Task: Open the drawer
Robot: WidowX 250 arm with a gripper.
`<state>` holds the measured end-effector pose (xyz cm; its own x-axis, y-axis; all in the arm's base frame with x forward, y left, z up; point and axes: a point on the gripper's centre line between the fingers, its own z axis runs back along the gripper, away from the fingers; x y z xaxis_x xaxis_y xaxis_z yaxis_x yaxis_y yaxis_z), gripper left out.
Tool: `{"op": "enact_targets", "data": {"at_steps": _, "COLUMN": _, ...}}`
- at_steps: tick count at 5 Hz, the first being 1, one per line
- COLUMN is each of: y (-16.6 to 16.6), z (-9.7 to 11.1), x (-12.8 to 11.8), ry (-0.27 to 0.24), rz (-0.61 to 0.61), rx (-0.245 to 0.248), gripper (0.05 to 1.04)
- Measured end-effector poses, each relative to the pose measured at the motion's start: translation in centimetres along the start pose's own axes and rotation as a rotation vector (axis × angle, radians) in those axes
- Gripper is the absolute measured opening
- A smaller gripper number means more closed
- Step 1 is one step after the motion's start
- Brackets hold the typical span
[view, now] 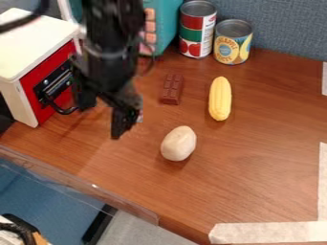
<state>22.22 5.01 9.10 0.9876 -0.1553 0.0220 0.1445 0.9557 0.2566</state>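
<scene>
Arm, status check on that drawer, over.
Gripper open, close to black handle, contact unclear. Red drawer front looks shut. Potato and corn off to the side, likely no obstruction. Over.

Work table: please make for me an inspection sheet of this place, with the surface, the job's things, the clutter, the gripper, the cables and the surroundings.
Surface: brown wood-look table, pale tape strips at the right and near edges.
Job's things: red drawer in a white-topped cabinet, seemingly closed; black handle on its front.
Clutter: two cans at the back; chocolate bar, corn and pale potato-like item lying apart.
Gripper: gripper beside the handle, open; nothing seen held.
Cables: black cable at the upper left.
Surroundings: blue-grey panel behind the table.
Spills: nothing seen.
</scene>
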Motion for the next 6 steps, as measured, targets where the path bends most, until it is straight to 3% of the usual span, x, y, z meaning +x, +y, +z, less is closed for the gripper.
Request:
{"op": "enact_targets", "data": {"at_steps": 1, "y": 0.8, "z": -2.5, "x": 0.1, "ry": 0.030, "rz": 0.009, "rx": 0.084, "gripper": 1.001}}
{"op": "enact_targets", "data": {"at_steps": 2, "y": 1.6, "z": -4.6, "x": 0.2, "ry": 0.042, "rz": 0.000, "rx": 0.108, "gripper": 1.001}}
{"op": "enact_targets", "data": {"at_steps": 5, "y": 5.2, "z": -3.5, "x": 1.5, "ry": 0.008, "rz": 0.011, "rx": 0.100, "gripper": 1.001}}
{"op": "enact_targets", "data": {"at_steps": 6, "y": 5.6, "z": -4.3, "x": 1.7, "ry": 0.018, "rz": 0.008, "rx": 0.094, "gripper": 1.001}}
